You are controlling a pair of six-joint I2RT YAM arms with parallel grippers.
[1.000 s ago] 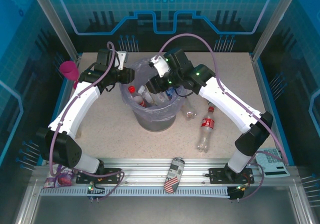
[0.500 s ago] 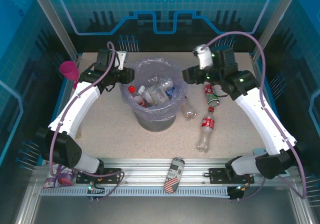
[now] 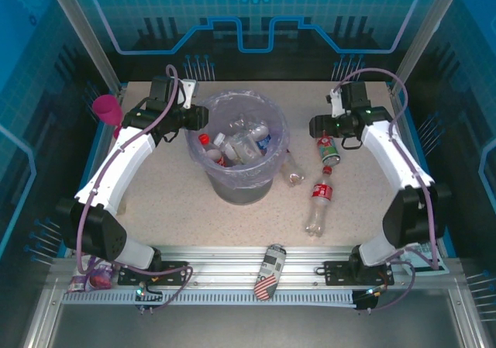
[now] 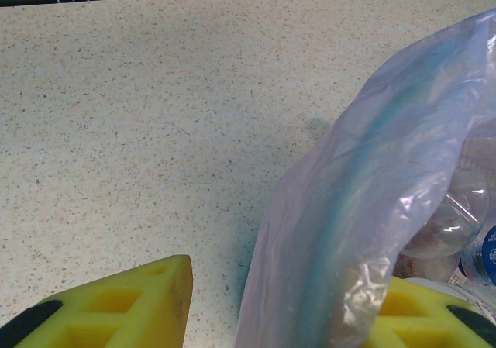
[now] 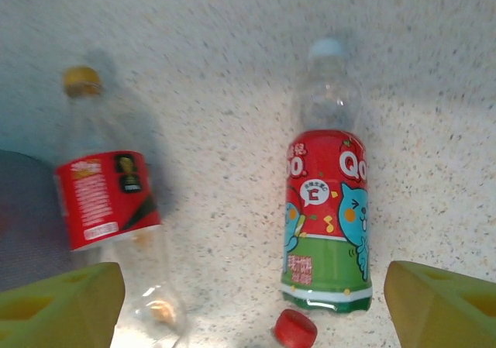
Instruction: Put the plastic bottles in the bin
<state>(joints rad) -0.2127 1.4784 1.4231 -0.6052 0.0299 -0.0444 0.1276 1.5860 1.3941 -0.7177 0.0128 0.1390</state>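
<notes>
Three bottles lie loose on the counter (image 3: 170,201) right of the bin (image 3: 232,189), which already has many inside. They are a green bottle (image 3: 330,153), a red bottle (image 3: 318,201) nearer the arms, and a clear bottle (image 3: 292,170) just beside the bin wall. The right hand (image 3: 319,125) hangs over the green bottle, spread wide and empty. The left hand (image 3: 200,118) sits at the bin's left rim, also open, with a fold of the bag (image 4: 372,170) hanging in its gap.

Crowding looks like the main risk. The red bottle's cap (image 5: 296,329) lies almost against the green bottle's base, and the clear bottle lies near its side. A finger coming down off-centre could land on a neighbour or set the round green bottle rolling. On the left, closing or drawing back could snag the bag, drag the liner loose or tip the bin.

From above, the layout and the bin's fill are plain, but the bag fold at the left hand is too fine to make out. The left wrist view makes it clear. The right wrist view adds the green bottle's pale cap, the clear bottle's yellow cap and red label, and how wide the fingers (image 5: 62,305) stand to either side of the green bottle.
</notes>
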